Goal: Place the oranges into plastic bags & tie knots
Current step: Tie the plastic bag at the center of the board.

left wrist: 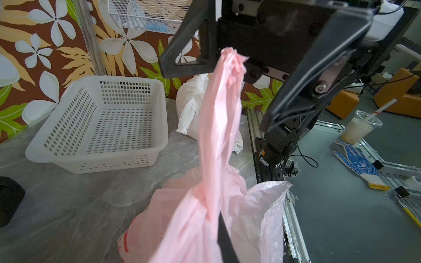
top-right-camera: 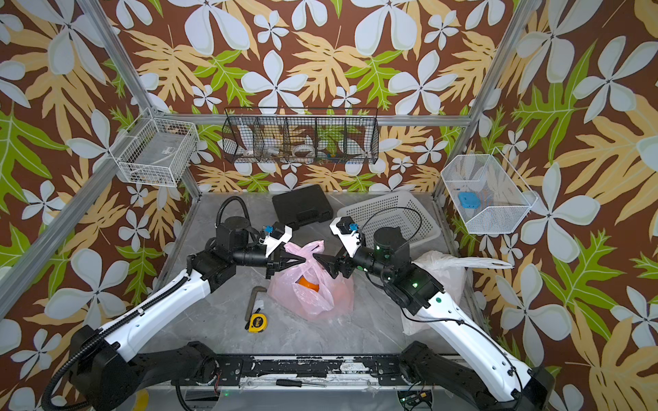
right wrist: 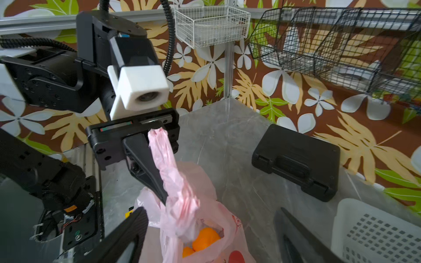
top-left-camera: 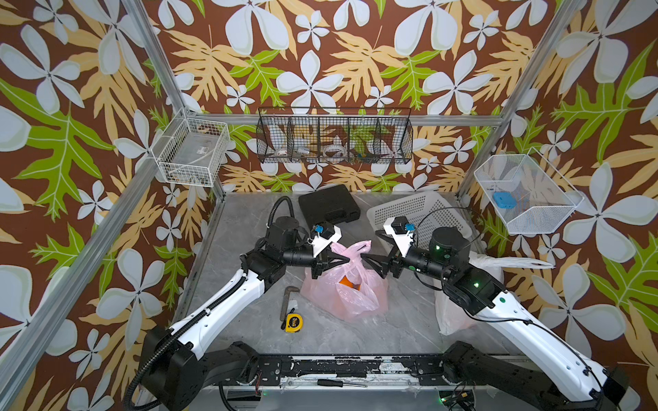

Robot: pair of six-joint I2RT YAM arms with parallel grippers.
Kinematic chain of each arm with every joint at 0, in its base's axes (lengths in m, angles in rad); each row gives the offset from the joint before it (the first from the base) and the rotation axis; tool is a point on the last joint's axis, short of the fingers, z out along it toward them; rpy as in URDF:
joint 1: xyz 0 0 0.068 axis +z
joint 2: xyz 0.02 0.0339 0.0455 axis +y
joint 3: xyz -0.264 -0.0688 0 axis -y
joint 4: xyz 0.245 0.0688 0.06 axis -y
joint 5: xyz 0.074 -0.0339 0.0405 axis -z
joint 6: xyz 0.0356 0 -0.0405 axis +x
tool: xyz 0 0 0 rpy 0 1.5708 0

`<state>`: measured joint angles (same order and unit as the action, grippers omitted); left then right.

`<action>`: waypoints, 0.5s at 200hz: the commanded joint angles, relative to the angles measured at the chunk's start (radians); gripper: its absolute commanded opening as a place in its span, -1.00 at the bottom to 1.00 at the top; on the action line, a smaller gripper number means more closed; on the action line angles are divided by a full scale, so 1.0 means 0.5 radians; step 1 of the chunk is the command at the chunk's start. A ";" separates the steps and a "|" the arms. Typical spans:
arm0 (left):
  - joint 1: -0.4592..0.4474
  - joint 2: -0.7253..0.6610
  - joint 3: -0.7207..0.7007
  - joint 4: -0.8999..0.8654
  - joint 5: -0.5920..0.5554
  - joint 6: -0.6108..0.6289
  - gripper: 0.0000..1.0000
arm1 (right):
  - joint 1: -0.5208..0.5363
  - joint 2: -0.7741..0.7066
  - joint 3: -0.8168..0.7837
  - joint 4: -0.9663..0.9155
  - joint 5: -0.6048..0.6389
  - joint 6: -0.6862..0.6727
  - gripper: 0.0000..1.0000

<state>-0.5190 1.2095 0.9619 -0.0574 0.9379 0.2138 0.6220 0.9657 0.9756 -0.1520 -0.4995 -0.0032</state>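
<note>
Left end effector (top-left-camera: 344, 261) clamped on the handle strip (right wrist: 167, 164). Pink bag (top-left-camera: 341, 297) looks flimsy, slippery, weighted by oranges (right wrist: 206, 236). Right end effector (top-left-camera: 370, 265) gapes beside that strip: grab it bunched.

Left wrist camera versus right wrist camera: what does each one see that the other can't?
Only the left wrist view shows the tied white bag, a drink cup and a glove. Only the right wrist view shows oranges inside the pink bag, plus the black wire basket. Both show the pink bag's handle pinched in the left gripper, and the white plastic basket.
</note>
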 commanded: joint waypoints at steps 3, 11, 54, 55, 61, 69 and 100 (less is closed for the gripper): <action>0.004 -0.018 0.006 -0.041 0.069 0.113 -1.00 | -0.020 -0.042 0.022 0.029 -0.388 -0.431 0.85; 0.004 -0.015 0.008 -0.066 0.101 0.142 -1.00 | -0.032 -0.040 0.050 0.000 -0.380 -0.562 0.89; 0.004 0.007 0.032 -0.142 0.131 0.176 -1.00 | -0.284 0.354 0.703 -0.961 -0.693 -1.386 0.95; 0.003 0.007 0.033 -0.144 0.132 0.176 -1.00 | -0.284 0.373 0.733 -1.005 -0.683 -1.419 0.95; 0.004 0.008 0.036 -0.151 0.134 0.177 -1.00 | -0.284 0.419 0.800 -1.130 -0.674 -1.524 0.94; 0.004 0.012 0.039 -0.159 0.137 0.177 -1.00 | -0.284 0.488 0.891 -1.270 -0.663 -1.633 0.92; 0.004 0.023 0.052 -0.176 0.155 0.178 -1.00 | -0.240 0.633 1.120 -1.601 -0.559 -1.888 0.77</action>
<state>-0.5190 1.2175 0.9771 -0.1307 0.9886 0.2893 0.4858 1.2469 1.4723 -0.7166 -0.7929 -0.7551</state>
